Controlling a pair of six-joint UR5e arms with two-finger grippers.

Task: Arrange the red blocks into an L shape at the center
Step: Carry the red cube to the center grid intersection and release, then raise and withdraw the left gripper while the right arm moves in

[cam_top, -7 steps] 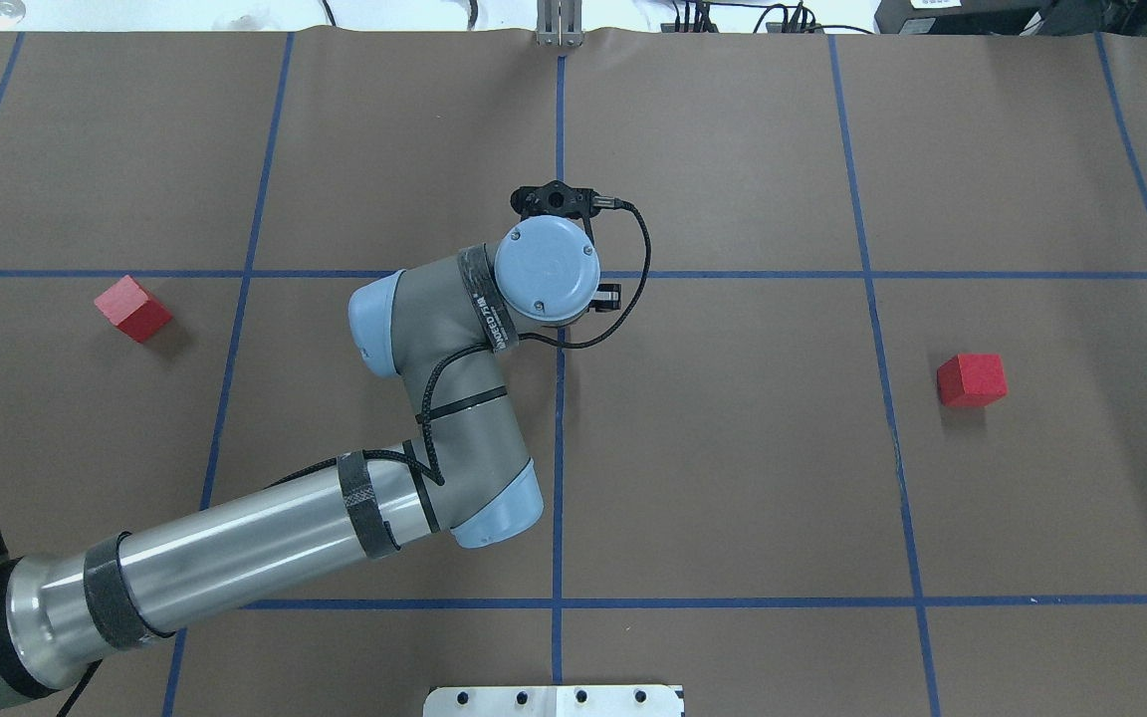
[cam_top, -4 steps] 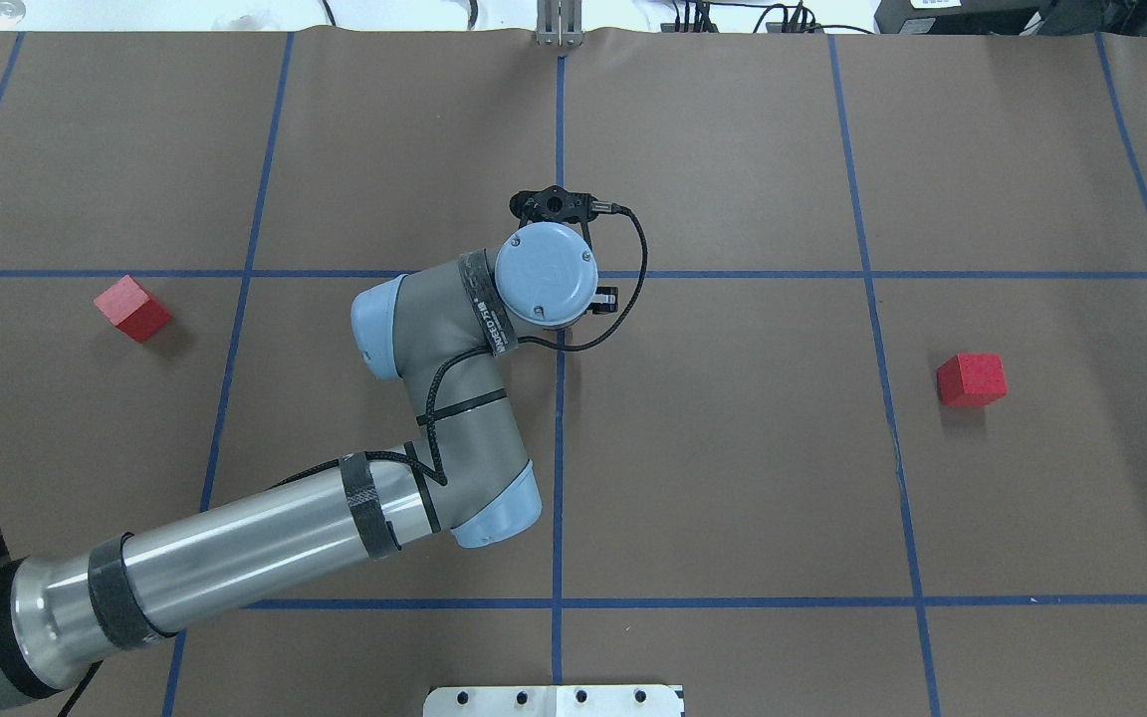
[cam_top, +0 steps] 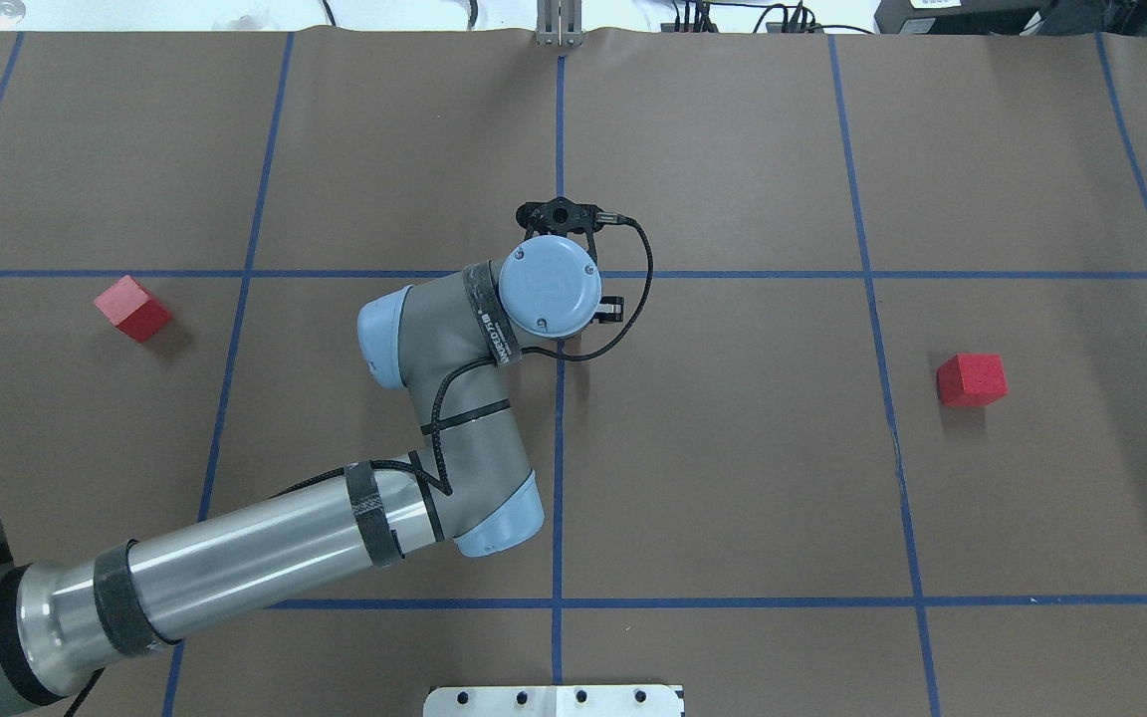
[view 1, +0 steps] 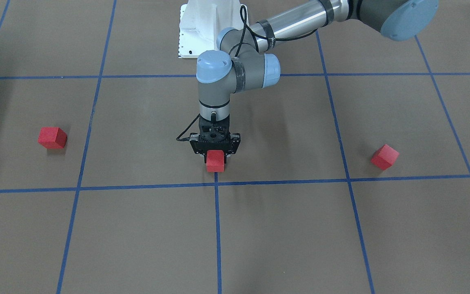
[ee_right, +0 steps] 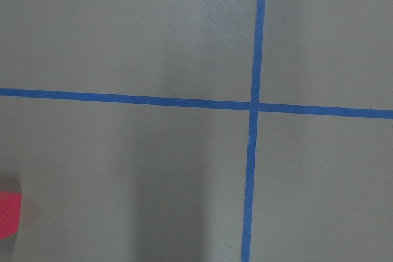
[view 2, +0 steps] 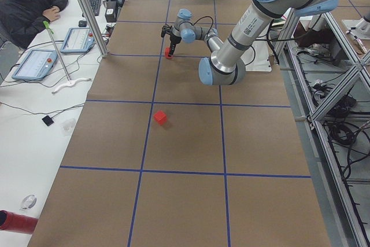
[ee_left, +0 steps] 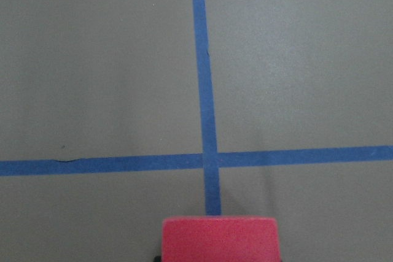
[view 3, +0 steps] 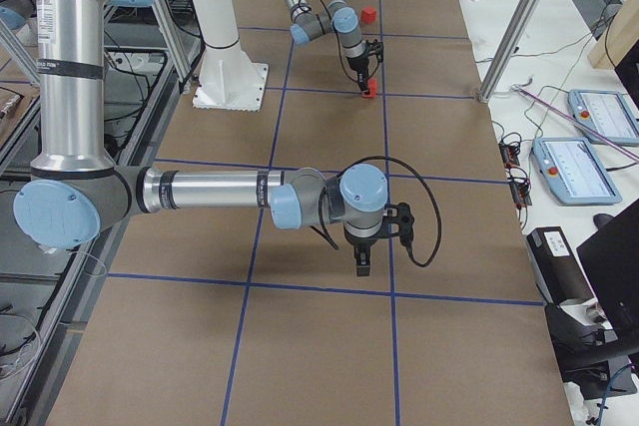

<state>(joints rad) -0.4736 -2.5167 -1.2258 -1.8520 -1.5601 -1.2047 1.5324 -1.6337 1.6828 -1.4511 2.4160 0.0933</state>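
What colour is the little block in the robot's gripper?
Red. The block in the left gripper shows best in the front-facing view.

Matte red blocks (view 1: 215,161), matt brown paper table cover (view 1: 284,237), shiny metal arm tube (cam_top: 235,568)

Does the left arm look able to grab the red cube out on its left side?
Probably not yet: the path to that cube is bare, but its pincer holds another cube.

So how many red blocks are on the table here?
3. The held block is in the left end effector, just short of the center and hidden in the overhead view. The left block lies on the robot's left, the right block on its right.
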